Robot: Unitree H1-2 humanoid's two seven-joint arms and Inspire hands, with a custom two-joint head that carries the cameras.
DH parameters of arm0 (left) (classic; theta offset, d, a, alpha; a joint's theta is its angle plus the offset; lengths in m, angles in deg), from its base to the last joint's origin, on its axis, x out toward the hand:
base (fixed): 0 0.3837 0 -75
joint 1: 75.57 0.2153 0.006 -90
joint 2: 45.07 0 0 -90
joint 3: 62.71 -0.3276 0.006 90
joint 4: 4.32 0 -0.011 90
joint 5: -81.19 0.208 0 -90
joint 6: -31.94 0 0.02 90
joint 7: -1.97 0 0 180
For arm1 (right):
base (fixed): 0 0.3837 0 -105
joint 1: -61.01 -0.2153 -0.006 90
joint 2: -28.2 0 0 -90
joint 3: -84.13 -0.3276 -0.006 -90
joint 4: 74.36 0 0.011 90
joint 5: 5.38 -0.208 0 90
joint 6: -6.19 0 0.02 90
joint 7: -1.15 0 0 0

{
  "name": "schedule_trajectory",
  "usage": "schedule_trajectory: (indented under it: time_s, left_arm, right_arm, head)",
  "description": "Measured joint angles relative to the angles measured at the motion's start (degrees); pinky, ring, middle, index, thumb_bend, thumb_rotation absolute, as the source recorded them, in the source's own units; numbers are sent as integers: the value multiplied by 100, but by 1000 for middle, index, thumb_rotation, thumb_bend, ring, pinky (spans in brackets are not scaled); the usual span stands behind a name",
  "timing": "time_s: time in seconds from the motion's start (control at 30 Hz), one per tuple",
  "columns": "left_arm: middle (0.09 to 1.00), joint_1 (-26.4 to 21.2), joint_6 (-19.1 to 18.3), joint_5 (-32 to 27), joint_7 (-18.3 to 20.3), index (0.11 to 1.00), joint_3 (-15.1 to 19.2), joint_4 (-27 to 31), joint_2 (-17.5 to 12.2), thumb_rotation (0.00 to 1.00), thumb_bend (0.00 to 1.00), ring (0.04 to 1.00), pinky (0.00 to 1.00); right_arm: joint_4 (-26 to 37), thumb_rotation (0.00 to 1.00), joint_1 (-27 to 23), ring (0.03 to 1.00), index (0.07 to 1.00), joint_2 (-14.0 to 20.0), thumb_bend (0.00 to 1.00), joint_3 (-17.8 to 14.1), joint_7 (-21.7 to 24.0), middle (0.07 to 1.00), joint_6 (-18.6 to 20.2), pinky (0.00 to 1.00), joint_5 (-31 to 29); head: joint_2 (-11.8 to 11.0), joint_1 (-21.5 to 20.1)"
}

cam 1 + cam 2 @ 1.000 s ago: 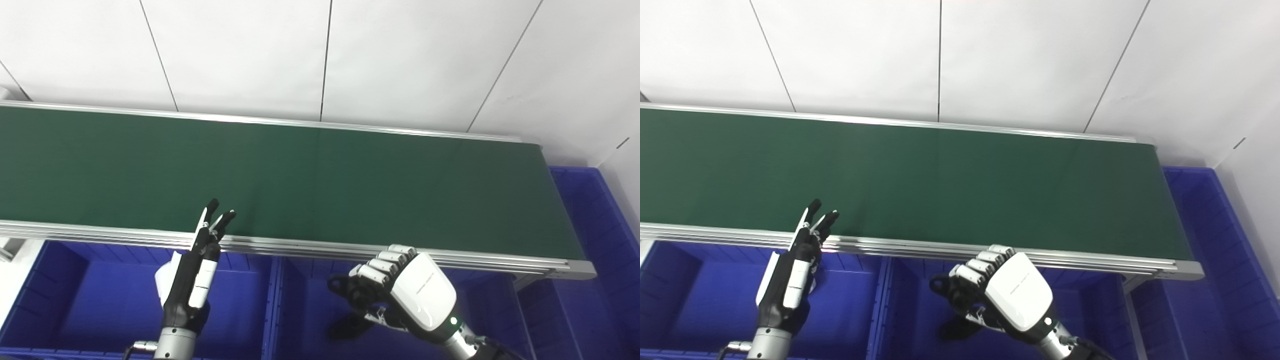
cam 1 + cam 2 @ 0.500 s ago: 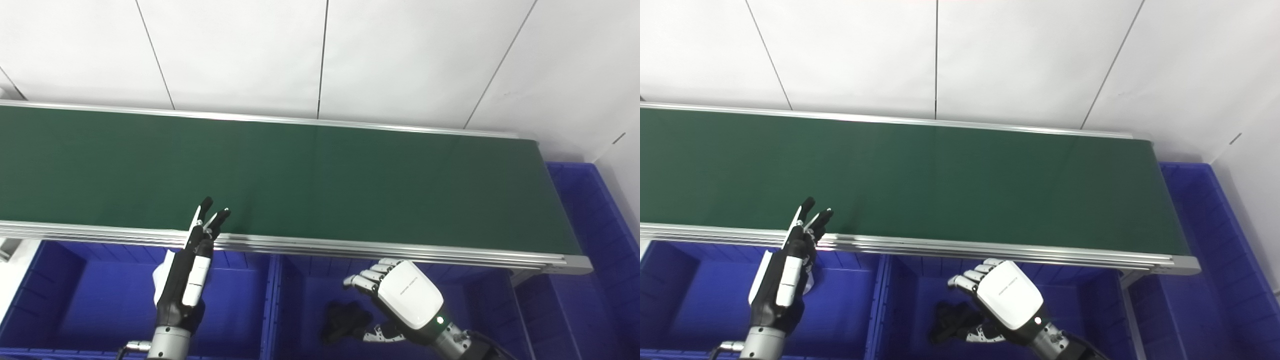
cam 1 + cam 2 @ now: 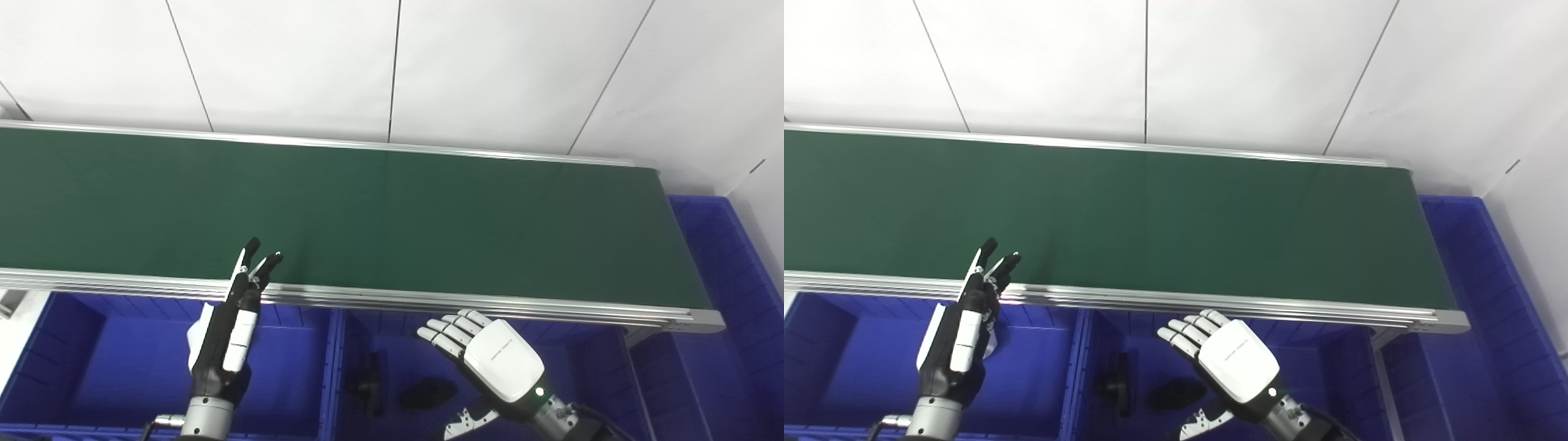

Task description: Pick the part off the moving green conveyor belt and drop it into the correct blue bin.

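Down at the near edge, the right hand (image 3: 497, 361) hangs over the middle blue bin (image 3: 392, 343) with fingers spread wide and nothing in its grasp. Below it, on the bin floor, sits the black part (image 3: 369, 387), apparently standing on edge near the bin's left wall; the dark oval patch just to the right of it is another black part. So the drop looks done, and the part is in a bin, not on the belt.

Over to the left, the left hand (image 3: 229, 334) stands upright, fingers straight and a little apart, holding nothing, its fingertips (image 3: 269, 263) reaching up across the metal rail (image 3: 429, 300). Something white shows behind its palm over the left blue bin (image 3: 122, 361); what it is cannot be made out.

Beyond the rail, the green conveyor belt (image 3: 392, 214) runs bare from side to side, no part riding on it. A third blue bin (image 3: 723, 257) waits past the belt's right end, and white wall panels (image 3: 392, 61) close the back.

Best play from here: lift the right hand straight up, clear of the bin walls, keep the fingers open, and park it just short of the rail. That way it can sweep onto the belt the instant another piece arrives, meeting it slightly ahead of its travel.
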Motion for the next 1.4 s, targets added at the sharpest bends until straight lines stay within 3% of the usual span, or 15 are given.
schedule_trajectory:
  time_s: [0.13, 0.23, 0.33, 0.37, 0.43, 0.53, 0.63, 0.73, 0.87, 1.0, 1.4]
  left_arm:
    - [901, 2, 0, 0, 3, 1000, -3, 6, 0, 926, 567, 959, 1000]
    - [905, 29, 0, 0, 7, 1000, -3, 6, 1, 920, 583, 953, 1000]
    - [917, 46, 0, 0, 7, 1000, -2, 19, -1, 919, 595, 953, 1000]
    - [945, 55, 0, 0, 8, 1000, -3, 46, -3, 926, 603, 965, 1000]
    - [981, 74, 0, 2, 19, 1000, -1, 148, -2, 921, 624, 976, 1000]
    - [991, 78, 4, 1, 25, 1000, 12, 200, -14, 906, 626, 986, 1000]
    - [1000, 78, 26, -1, 45, 1000, 30, 200, -28, 894, 644, 998, 1000]
    - [1000, 102, 26, -1, 49, 1000, 81, 200, -46, 903, 633, 1000, 1000]
    - [1000, 108, 26, -57, 53, 1000, 160, 200, -81, 899, 626, 1000, 1000]
    - [1000, 105, 26, -120, 77, 1000, 195, 198, -108, 890, 619, 1000, 1000]
    - [1000, 104, 32, 143, 82, 1000, 212, 192, -166, 906, 626, 1000, 1000]
  right_arm:
    - [238, 830, 168, 747, 803, -173, 949, -380, -184, 807, -294, 685, -949]
    - [1058, 882, 526, 776, 823, -389, 857, -644, 73, 832, -297, 667, -2056]
    - [1655, 936, 900, 771, 829, -673, 827, -882, 332, 828, -299, 656, -3174]
    - [1818, 940, 1034, 785, 823, -791, 769, -1019, 388, 837, -293, 680, -3550]
    - [2198, 988, 1305, 815, 828, -1099, 684, -1324, 470, 853, -112, 733, -4155]
    - [2574, 995, 1547, 836, 867, -1654, 661, -1672, 571, 879, 288, 770, -4816]
    - [2512, 998, 1664, 856, 910, -2074, 679, -1963, 681, 905, 530, 822, -5381]
    - [2259, 984, 1687, 880, 935, -2266, 674, -2265, 865, 925, 737, 859, -6002]
    - [2202, 944, 1700, 891, 920, -2471, 748, -2533, 1030, 927, 1022, 902, -6552]
    - [2193, 964, 1694, 896, 929, -2692, 776, -2634, 1165, 934, 1277, 915, -6722]
    - [2208, 979, 1653, 920, 958, -2806, 767, -2831, 1607, 944, 2221, 940, -7208]
  head:
    - [18, 53]
    - [0, 79]
    - [0, 88]
    - [9, 88]
    - [-35, 88]
    - [-53, 62]
    - [9, -35]
    - [26, -79]
    - [53, -140]
    - [70, -185]
    - [211, -229]
